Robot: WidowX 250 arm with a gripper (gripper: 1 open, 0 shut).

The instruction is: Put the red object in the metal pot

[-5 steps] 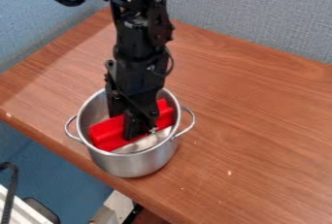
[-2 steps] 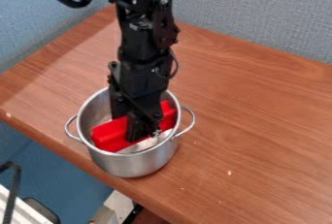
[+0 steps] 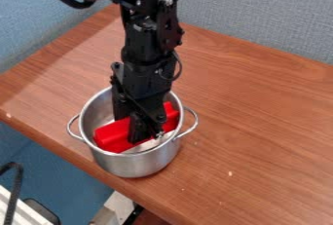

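Holding: my pincer (image 3: 139,124) is pinching the red object (image 3: 117,134) inside the metal pot (image 3: 130,159).
Pot place: it is standing near the table's (image 3: 247,112) front edge.

The black gripper (image 3: 138,124) reaches straight down into the shiny round steel pot (image 3: 120,161), closed on the bright red rectangular block (image 3: 115,134) on the wooden table (image 3: 247,122).

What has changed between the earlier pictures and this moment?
The gripper has moved a little to the right. The black gripper remains lowered inside the shiny round metal pot, shut on the bright red rectangular block. The pot stands at the same place on the wooden table.
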